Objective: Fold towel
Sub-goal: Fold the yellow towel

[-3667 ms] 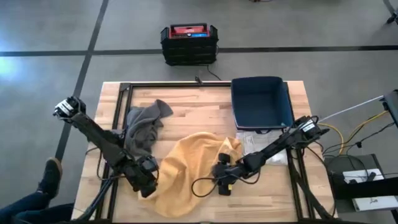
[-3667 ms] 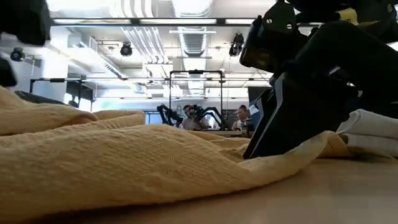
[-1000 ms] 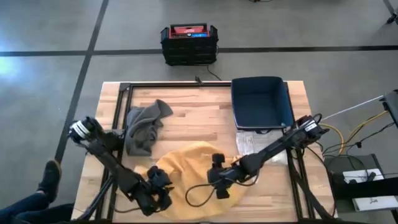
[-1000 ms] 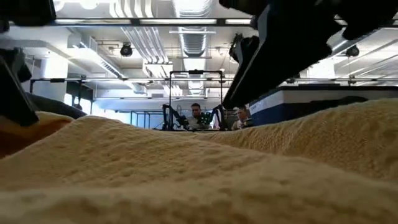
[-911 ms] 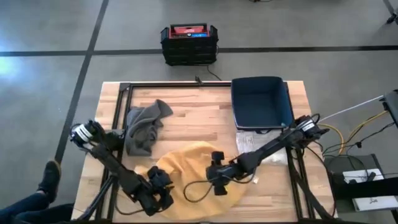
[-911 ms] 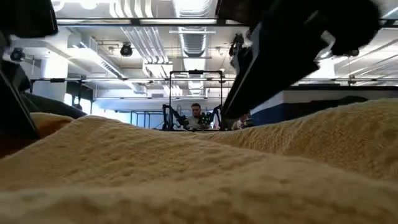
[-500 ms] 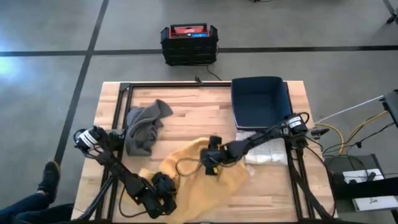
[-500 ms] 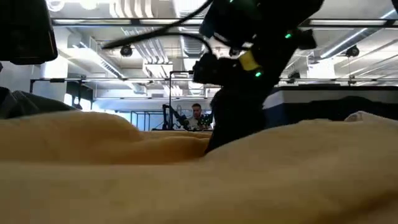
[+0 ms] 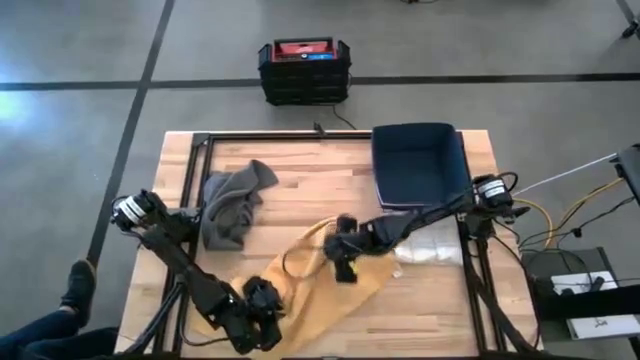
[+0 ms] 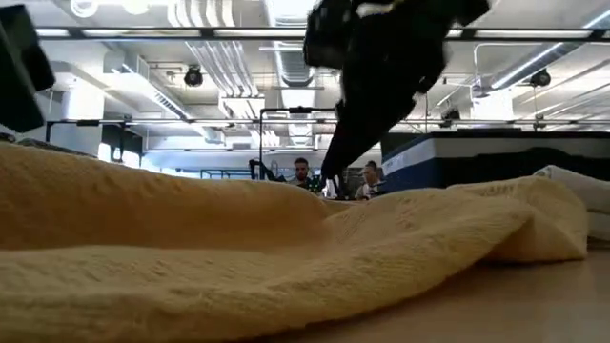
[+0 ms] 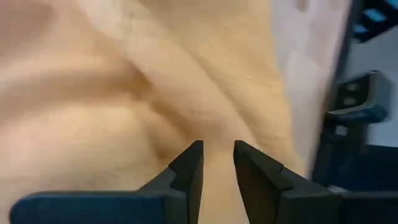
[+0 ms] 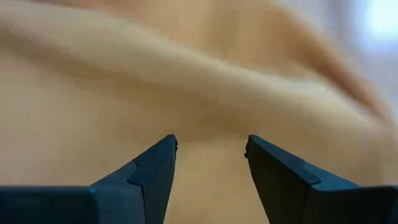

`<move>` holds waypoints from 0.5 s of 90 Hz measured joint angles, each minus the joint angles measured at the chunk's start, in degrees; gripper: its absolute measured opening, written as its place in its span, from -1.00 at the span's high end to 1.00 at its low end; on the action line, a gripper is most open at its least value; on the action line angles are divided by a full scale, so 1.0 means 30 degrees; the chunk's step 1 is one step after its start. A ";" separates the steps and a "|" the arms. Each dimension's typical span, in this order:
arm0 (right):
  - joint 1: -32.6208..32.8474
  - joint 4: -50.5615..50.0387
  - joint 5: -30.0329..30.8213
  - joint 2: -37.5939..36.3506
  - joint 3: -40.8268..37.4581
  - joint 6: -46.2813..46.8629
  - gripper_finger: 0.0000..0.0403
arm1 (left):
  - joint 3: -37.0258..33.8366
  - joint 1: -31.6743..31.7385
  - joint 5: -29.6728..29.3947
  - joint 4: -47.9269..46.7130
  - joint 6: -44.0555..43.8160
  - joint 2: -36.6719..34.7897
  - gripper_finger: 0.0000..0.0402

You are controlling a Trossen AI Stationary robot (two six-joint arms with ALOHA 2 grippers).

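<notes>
- Towel (image 9: 320, 275): yellow, crumpled, at the table's (image 9: 300, 195) near middle, running from the near edge by the left gripper (image 9: 262, 318) up to the right gripper (image 9: 342, 262).
- Left gripper sits low at the towel's near corner. Its wrist view shows the fingers (image 11: 189, 165) with a narrow gap, cloth right in front, nothing clearly clamped; reads as slightly parted, not gripping.
- Right gripper is over the towel's far half. Its fingers (image 12: 155, 165) are wide apart, cloth close ahead and not held.
- Handling, as a judgement: soft terry, light, limp; it will sag and bunch, not keep shape. No breakage risk, and the weave looks grippy rather than slick.
- Best hold is probably a corner or hem edge, pinching a single layer. A grab mid-fold risks taking two layers.
- Farther off: grey cloth (image 9: 232, 205) heaped at the left, apart from the towel; white stack (image 9: 425, 245) right of it; blue bin (image 9: 420, 165) at the far right.
- Black crate (image 9: 304, 68) is on the floor beyond the table.
- Hard to tell: the towel's true corners are buried in folds, and both wrist views are blurred. The low view is mostly filled by cloth; people in the room behind are tiny.
</notes>
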 joint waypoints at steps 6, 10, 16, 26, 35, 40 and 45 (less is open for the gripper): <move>0.1069 0.1693 0.0002 0.0495 -0.0215 -0.0137 0.09 | -0.0248 0.0019 -0.0214 -0.0162 0.0281 0.0083 0.62; 0.1727 0.2692 0.0076 0.1126 -0.0283 -0.0236 0.09 | -0.0546 0.0038 -0.0215 -0.0034 0.0334 0.0237 0.63; 0.2361 0.3280 0.0334 0.2030 -0.0327 -0.0263 0.09 | -0.0992 0.0117 -0.0040 -0.0242 0.0339 0.0517 0.63; 0.2922 0.2888 0.0675 0.3118 -0.0233 0.0283 0.09 | -0.1290 0.0131 0.0980 -0.1481 -0.0200 0.0633 0.63; 0.3111 0.2179 0.0954 0.3481 -0.0195 0.1154 0.09 | -0.1291 0.0004 0.1842 -0.4276 -0.1632 0.0488 0.63; 0.3191 0.1626 0.0965 0.3577 -0.0172 0.1230 0.09 | -0.1174 -0.0147 0.1923 -0.6110 -0.2542 0.0305 0.63; 0.3298 0.1236 0.0994 0.3554 -0.0173 0.1198 0.09 | -0.1126 -0.0330 0.2096 -0.7790 -0.3605 0.0155 0.63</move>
